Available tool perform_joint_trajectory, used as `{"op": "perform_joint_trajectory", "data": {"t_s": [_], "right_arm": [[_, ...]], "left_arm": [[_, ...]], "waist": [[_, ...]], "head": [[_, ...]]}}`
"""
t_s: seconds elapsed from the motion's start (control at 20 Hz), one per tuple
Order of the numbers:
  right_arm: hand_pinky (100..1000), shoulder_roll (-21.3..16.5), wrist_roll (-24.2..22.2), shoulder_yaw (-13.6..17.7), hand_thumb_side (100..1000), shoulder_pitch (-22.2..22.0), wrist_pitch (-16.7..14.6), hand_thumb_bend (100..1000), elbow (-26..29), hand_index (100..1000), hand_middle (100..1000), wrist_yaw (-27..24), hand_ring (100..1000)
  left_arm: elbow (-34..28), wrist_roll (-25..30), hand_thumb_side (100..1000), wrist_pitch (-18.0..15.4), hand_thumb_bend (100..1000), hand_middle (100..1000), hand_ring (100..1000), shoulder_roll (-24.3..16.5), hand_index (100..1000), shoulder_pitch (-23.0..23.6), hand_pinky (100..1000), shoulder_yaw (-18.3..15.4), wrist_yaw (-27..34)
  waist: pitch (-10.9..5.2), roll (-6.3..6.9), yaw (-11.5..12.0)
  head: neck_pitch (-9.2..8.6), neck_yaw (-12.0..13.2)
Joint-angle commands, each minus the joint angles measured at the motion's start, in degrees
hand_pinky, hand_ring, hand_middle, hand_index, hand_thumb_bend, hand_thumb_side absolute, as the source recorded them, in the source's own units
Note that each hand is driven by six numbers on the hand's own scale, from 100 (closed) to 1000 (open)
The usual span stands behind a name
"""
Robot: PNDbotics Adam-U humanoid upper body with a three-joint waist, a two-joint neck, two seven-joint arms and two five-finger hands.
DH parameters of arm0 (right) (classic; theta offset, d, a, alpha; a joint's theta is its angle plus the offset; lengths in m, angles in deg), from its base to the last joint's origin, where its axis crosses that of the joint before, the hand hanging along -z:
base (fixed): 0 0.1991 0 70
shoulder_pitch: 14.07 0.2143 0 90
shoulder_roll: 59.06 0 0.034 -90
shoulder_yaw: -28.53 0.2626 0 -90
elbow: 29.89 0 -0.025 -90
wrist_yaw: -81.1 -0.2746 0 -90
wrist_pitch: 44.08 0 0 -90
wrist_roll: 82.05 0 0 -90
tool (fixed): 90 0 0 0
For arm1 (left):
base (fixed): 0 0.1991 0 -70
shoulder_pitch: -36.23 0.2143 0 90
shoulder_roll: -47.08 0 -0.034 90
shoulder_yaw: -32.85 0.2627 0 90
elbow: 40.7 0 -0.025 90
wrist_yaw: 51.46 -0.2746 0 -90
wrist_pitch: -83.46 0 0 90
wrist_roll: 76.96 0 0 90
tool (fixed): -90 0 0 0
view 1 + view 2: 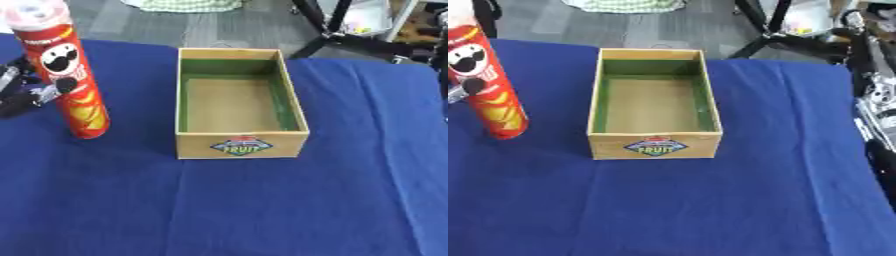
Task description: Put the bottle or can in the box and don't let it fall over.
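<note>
— Where is the can [68, 75] sitting?

— It is standing on the blue cloth [262, 210] at the left side, a tall red tube with a pale lid and a cartoon face on it. It is standing upright, its base resting on the cloth. It is outside the box [238, 146], just to the box's left with a strip of cloth showing between them.

— Is anything holding it?

— The left hand [39, 92] is coming in from the left edge and meeting the can around its middle. A dark fingertip is reaching over the front of the tube just below the face, but the hand is still open.

— And the box?

— It is lying open in the middle of the cloth, wooden, with green inner walls, a bare brown floor, and a "FRUIT" label on its near side.

— The other hand?

— The right arm [877, 110] is showing at the right edge in the right eye view, well apart from the box. I cannot tell how its fingers are standing.
</note>
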Motion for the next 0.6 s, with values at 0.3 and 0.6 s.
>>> {"op": "perform_joint_trajectory", "data": {"t_s": [0.3, 0.6], "right_arm": [[789, -1.18, -0.22, 0.29, 1000, 1.28, 0.10, 100, 0.92, 924, 829, 0.05, 804], [790, -0.97, -0.27, 0.27, 1000, 1.32, 0.13, 100, 0.79, 925, 829, 0.12, 804]], "left_arm": [[-0.23, -1.13, 744, 0.19, 833, 828, 937, -0.46, 931, -1.79, 897, -0.26, -0.38], [-0.29, -1.29, 749, 0.13, 844, 824, 937, -0.10, 922, -2.13, 895, -0.20, 0.07]], "waist": [[-0.70, 0.03, -0.32], [-0.74, -0.05, -0.30]], "head": [[-1.13, 0.37], [-1.23, 0.43]]}}
